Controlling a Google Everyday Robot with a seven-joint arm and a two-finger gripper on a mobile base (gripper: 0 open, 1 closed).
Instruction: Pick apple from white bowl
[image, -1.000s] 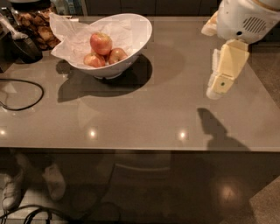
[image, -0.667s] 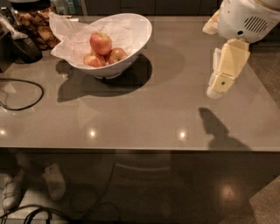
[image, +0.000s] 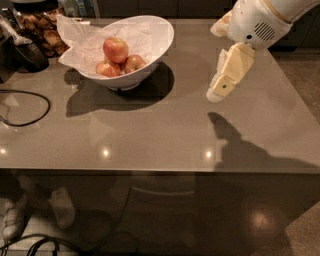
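Note:
The apple (image: 115, 49), round and red-orange, sits on top of two smaller apples (image: 134, 63) in the white bowl (image: 162, 36). The bowl is lined with crinkled white paper (image: 80, 42) and stands at the back left of the grey table. My gripper (image: 220, 89) hangs above the table to the right of the bowl, pointing down and to the left. It is empty and well apart from the bowl. Its shadow falls on the table in front of it.
A black cable (image: 25, 107) loops on the table's left side. A dark object (image: 27, 54) and a pile of brown food (image: 45, 35) lie at the back left. The table's front edge (image: 160, 170) runs across the view.
My gripper has moved left, closer to the bowl. The bowl and the apples have not moved.

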